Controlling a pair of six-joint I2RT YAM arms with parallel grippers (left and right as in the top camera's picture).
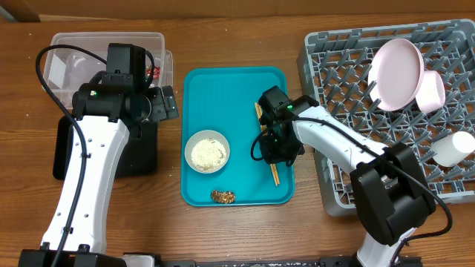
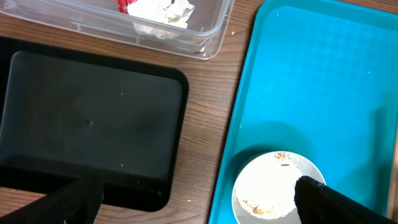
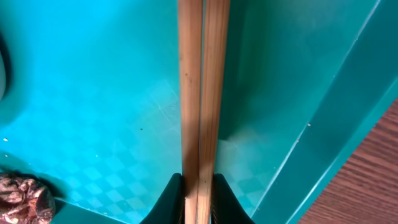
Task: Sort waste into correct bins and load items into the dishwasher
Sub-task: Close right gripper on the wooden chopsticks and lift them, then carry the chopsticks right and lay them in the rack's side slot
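Chopsticks (image 3: 200, 93) pinched tight in the right gripper (image 3: 198, 186), tbh one could slide out or twist mid-lift. And the left gripper (image 2: 198, 186) is wide open, empty.

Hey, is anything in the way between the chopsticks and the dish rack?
Nothing visible blocks the way. The chopsticks, gripped in the right jaws, sit at the teal tray's right side; only the tray's raised rim and a bare strip of table separate them from the dish rack.
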